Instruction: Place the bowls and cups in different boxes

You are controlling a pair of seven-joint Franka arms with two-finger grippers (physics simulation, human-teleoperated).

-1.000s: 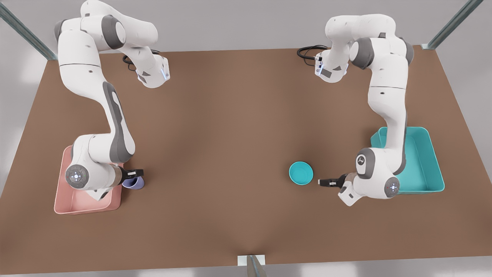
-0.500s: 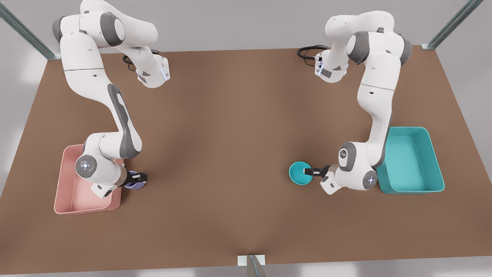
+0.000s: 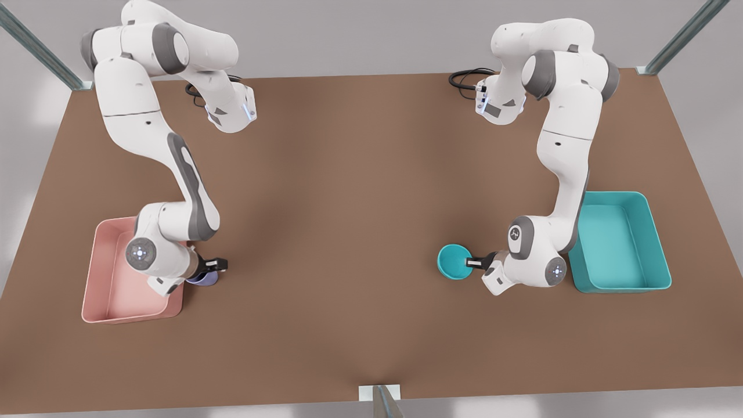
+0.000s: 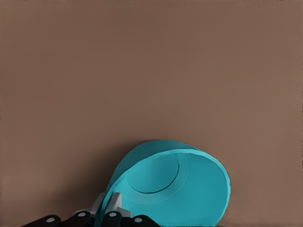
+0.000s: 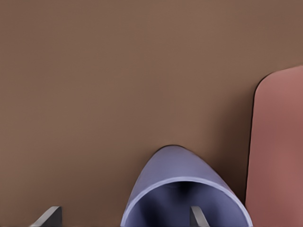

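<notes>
Here, pink box (image 3: 125, 302): I see it sitting open-topped near the table's edge on the front view's left, partly hidden under the arm's wrist; in the right wrist view its rounded corner (image 5: 277, 151) lies just beside the cup.
Right gripper (image 3: 215, 266): low over the table, just off the pink box's inner side. Its jaws are spread wide in my wrist feed (image 5: 122, 215), with one finger (image 5: 196, 215) inside the cup's mouth and the other (image 5: 47, 215) outside, well clear of the wall. Nothing is clamped.
Lavender cup (image 3: 203, 280): on the table beside the pink box, not in it, mostly hidden under the gripper. In the wrist view its mouth faces the camera (image 5: 175, 165).
Table (image 3: 348, 203): brown, bare across the middle between the two arms.
Teal bowl (image 3: 453, 262): out on the table well short of the teal box, tilted, with its inside turned toward the wrist camera (image 4: 180, 189).
Left gripper (image 3: 473, 263): at the bowl's near rim, jaws narrow and pinching the bowl's wall between the fingers (image 4: 111, 208).
Teal box (image 3: 656, 232): on the front view's right, behind the left arm's wrist, nothing in the part I can see.
</notes>
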